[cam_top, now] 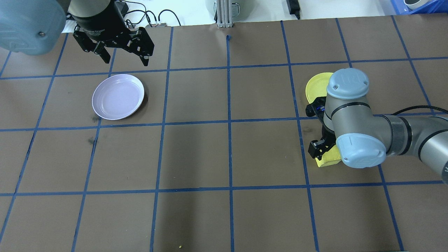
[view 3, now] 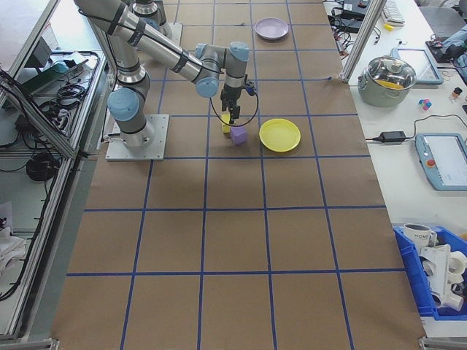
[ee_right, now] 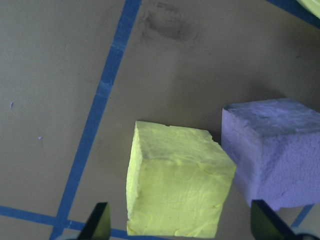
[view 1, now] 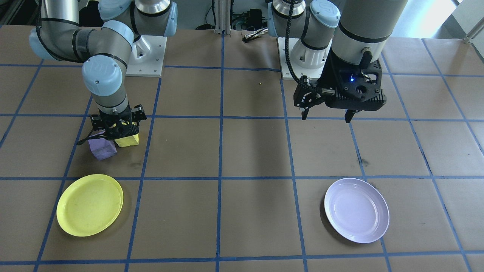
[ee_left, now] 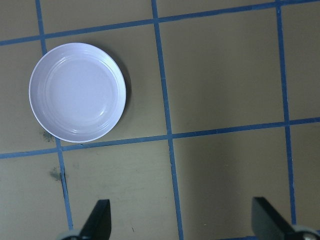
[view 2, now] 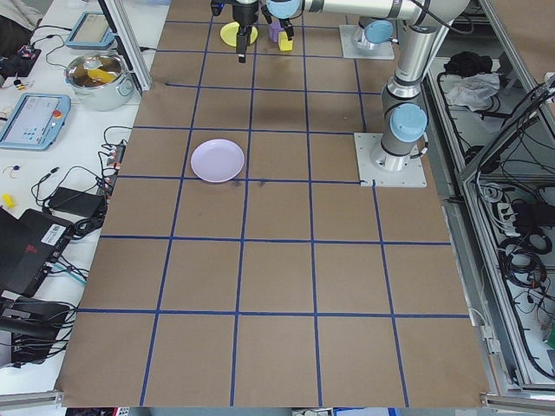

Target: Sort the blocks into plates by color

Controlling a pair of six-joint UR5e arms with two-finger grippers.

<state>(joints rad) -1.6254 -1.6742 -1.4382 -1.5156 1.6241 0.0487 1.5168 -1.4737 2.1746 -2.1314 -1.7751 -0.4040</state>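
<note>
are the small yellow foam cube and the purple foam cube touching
Apart. The right wrist view shows a narrow strip of table between the yellow foam cube and the purple foam cube.

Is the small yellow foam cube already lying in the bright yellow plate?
No: the yellow foam cube sits on the table beside the purple cube, outside the yellow plate.

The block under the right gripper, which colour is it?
Yellow block, clearest in the right wrist view.

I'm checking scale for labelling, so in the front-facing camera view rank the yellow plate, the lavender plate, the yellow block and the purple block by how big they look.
1. Yellow plate and lavender plate: they look about alike, so I won't rank one over the other.
2. Purple block: far smaller than either plate.
3. Yellow block: looks smallest, but the right claw hides part of it, so the two blocks may match.
</note>
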